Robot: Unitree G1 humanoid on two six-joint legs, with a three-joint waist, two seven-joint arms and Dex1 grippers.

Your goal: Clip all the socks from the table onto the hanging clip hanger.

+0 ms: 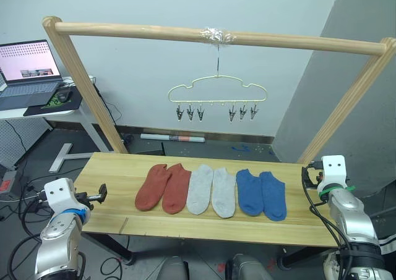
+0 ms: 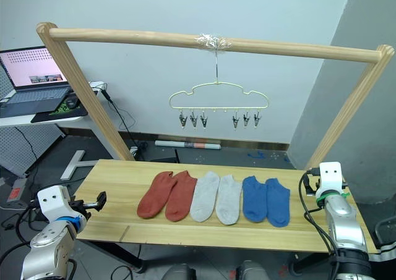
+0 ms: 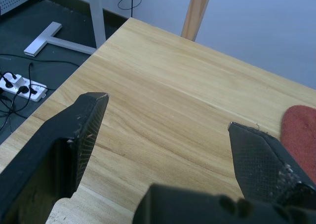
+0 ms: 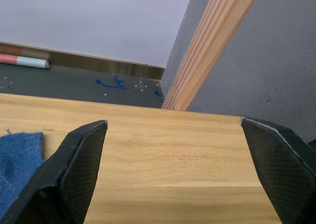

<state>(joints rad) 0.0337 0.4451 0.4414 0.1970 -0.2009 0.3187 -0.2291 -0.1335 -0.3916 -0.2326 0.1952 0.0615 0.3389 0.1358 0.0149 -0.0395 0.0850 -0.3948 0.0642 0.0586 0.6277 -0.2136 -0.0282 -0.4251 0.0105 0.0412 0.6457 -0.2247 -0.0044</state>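
- Pale-yellow plank tabletop (image 1: 111, 169), long and rectangular, grain running lengthwise; it carries all six socks in one row across its middle.
- Rust-red socks (image 1: 164, 187), a pair, soft knit, lying flat and touching along their inner edges; nearest the left tool.
- Light grey socks (image 1: 211, 191), a pair, same cut, in the centre of the row.
- Blue socks (image 1: 261, 194), a pair, denser-looking knit, at the right end of the row, nearest the right tool.
- Clip hanger (image 1: 218, 88), thin cream wire in a cloud outline, hung by a metal hook from the wooden rail (image 1: 154, 33); six small dark clips dangle below in two groups of three, all bare.
- Left tool (image 3: 170, 132), fingers spread wide, holding nothing, low over the tabletop's left edge, apart from the red pair.
- Right tool (image 4: 175, 145), fingers likewise spread and empty, over the tabletop's right end, just beside the blue pair.
- Step in hand, as I judge it: the first pick-up, nothing yet being clipped. Best to pinch one sock at its cuff so only one sock lifts, then raise it with the cuff edge uppermost to a clip, the other tool squeezing that clip open.
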